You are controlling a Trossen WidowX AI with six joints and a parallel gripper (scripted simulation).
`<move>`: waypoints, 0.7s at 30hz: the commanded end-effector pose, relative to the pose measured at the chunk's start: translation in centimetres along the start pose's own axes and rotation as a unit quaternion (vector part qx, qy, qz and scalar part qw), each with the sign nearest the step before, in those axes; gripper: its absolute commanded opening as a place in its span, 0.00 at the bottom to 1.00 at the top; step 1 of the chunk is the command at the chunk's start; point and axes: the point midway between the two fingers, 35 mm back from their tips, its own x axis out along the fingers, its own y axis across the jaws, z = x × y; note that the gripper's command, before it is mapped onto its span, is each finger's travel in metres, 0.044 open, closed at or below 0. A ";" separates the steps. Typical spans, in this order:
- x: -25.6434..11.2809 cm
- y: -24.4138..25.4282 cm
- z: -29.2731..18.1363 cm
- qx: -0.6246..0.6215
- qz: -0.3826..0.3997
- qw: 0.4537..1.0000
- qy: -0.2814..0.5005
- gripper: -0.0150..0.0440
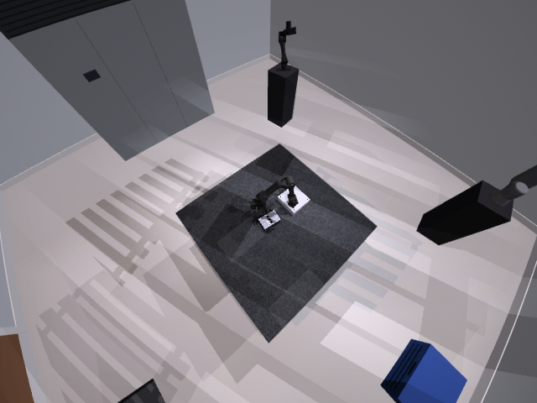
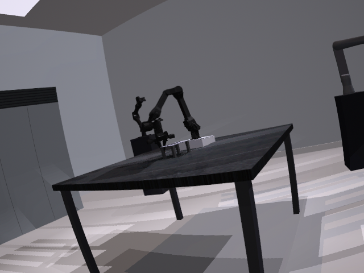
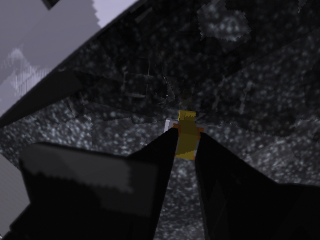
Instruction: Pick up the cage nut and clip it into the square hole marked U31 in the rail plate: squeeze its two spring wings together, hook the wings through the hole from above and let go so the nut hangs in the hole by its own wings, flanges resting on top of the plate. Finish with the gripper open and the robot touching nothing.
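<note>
My gripper is shut on the cage nut, with the fingertips close together on its two sides. The nut is small and yellow with orange edges. Whether it touches the table cannot be told. The pale rail plate stands on short legs, and it fills the upper left of the wrist view. In the top and exterior views the gripper end of the arm is a dark shape beside the plate, too small to make out the fingers or nut. The U31 mark cannot be read; dark openings show in the plate.
A white block stands behind the rail plate, with the far end of my arm on it. Both stand on the dark table. A small pale piece shows left of the nut. Other arms stand on pedestals off the table.
</note>
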 end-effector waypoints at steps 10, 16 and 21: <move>-6.5 -0.2 0.1 -0.002 -0.005 1.000 0.001 0.32; -8.3 -0.3 0.2 -0.002 -0.005 1.000 0.001 0.32; -10.0 -0.3 0.3 -0.002 -0.005 1.000 0.001 0.32</move>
